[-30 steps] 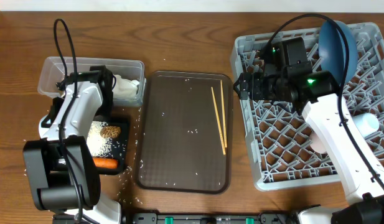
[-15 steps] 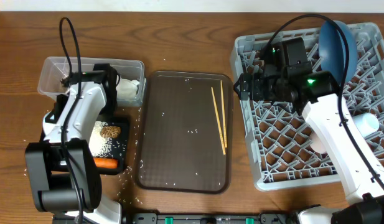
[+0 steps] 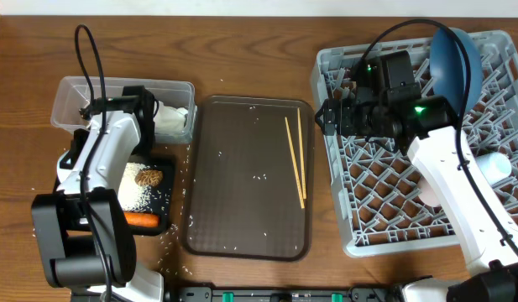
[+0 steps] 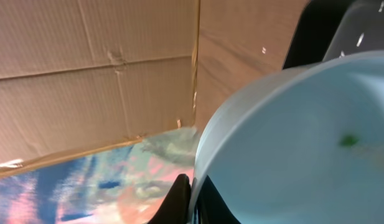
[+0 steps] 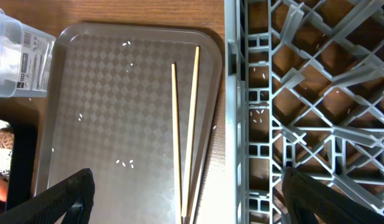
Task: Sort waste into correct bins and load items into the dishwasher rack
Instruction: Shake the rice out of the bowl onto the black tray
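My left gripper (image 4: 190, 199) is shut on the rim of the small light blue bowl (image 4: 291, 143), which fills the left wrist view and has a green speck inside. From overhead this gripper (image 3: 148, 109) is over the left side of the black tray, mostly hidden by the arm, next to a pale shape (image 3: 172, 119) that could be the bowl or wrappers. The black tray (image 3: 164, 195) holds rice, a brown lump (image 3: 148, 178) and a carrot (image 3: 141, 221). My right gripper (image 5: 192, 199) is wide open and empty over the left edge of the grey rack (image 3: 410, 218). Two chopsticks (image 3: 296, 164) lie on the brown tray.
The brown serving tray (image 3: 242, 218) lies between the bins and the rack, with scattered rice grains. The dark blue plate (image 3: 456, 63) stands upright at the back of the rack. A pale cup (image 3: 498, 164) lies at its right side. Rice is spilled on the table near the black tray.
My left wrist shifts slightly near the black tray and comes back. The right arm has not moved.
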`<state>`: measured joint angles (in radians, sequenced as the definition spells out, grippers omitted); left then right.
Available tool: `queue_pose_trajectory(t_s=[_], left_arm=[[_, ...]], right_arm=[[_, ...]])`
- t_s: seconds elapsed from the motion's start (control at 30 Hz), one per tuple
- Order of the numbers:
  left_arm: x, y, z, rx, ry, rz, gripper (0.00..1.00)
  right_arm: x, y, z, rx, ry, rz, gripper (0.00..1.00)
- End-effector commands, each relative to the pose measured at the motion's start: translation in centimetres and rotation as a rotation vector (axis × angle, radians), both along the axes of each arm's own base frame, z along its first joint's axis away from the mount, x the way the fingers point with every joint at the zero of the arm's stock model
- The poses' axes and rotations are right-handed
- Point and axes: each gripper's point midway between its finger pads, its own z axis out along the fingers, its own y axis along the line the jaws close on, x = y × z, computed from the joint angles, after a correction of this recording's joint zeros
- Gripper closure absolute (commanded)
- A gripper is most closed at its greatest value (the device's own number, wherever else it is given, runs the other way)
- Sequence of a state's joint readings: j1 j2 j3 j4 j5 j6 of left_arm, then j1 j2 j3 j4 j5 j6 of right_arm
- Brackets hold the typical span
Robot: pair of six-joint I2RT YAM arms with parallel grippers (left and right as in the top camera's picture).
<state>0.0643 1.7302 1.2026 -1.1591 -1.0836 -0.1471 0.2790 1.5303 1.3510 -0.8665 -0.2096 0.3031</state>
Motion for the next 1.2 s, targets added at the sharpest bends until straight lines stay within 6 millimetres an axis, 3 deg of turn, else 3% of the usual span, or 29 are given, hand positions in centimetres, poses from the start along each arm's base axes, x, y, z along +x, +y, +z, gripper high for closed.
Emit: queue_pose_trajectory(t_s=[0.0,0.1,0.2,0.27,0.33,0.37,0.43,0.53,0.6,0.7,0.8,1.0,1.03,1.13,1.17], left_arm=[[0.2,0.2,0.9,0.035,-0.109,0.024,0.94],[-0.1,0.2,1.1,0.024,0.010,-0.021,0.94],[0.6,0.1,1.0,0.025,-0.021,-0.029,0.94],[0.0,-0.2,1.7,0.033,0.061,-0.057,0.94],[0.9,-0.4,1.6,0.051,-0.143,-0.005,0.94],[1.1,-0.4,1.2,0.032,-0.151,-0.001,0.94],[0.7,-0.3,1.5,0.033,-0.007,-0.052,0.94],[1.0,-0.1,1.8,0.058,-0.058,-0.043,0.94],[0.4,0.0,2.6,0.086,0.027,-0.068,0.94],[1.4,-0.3,2.5,0.091,-0.181,-0.020,0.94],[0.7,-0.4,2.6,0.081,-0.031,-0.061,0.94],[0.5,-0.6,2.8,0.087,-0.078,-0.048,0.94],[1.1,-0.7,2.5,0.080,-0.169,-0.024,0.94],[0.7,-0.6,1.8,0.031,-0.072,-0.041,0.94],[1.0,-0.7,1.4,0.027,-0.139,-0.019,0.94]], right_arm=[[0.0,0.0,0.9,0.005,-0.025,0.010,0.10],[0.1,0.0,0.9,0.006,-0.028,0.010,0.10],[0.1,0.0,0.9,0.006,-0.028,0.010,0.10],[0.1,0.0,0.9,0.006,-0.028,0.010,0.10],[0.1,0.0,0.9,0.006,-0.028,0.010,0.10],[0.1,0.0,0.9,0.006,-0.029,0.010,0.10],[0.1,0.0,0.9,0.006,-0.026,0.010,0.10],[-0.2,-0.1,0.8,0.002,-0.016,0.010,0.10],[-0.1,-0.1,0.8,0.003,-0.018,0.010,0.10],[-0.1,-0.1,0.8,0.003,-0.018,0.010,0.11],[-0.1,0.0,0.8,0.004,-0.020,0.010,0.11],[-0.1,-0.1,0.8,0.003,-0.017,0.010,0.11],[-0.1,-0.1,0.8,0.003,-0.017,0.010,0.11],[-0.1,-0.1,0.8,0.003,-0.017,0.010,0.11],[-0.2,-0.1,0.7,0.002,-0.013,0.010,0.11]])
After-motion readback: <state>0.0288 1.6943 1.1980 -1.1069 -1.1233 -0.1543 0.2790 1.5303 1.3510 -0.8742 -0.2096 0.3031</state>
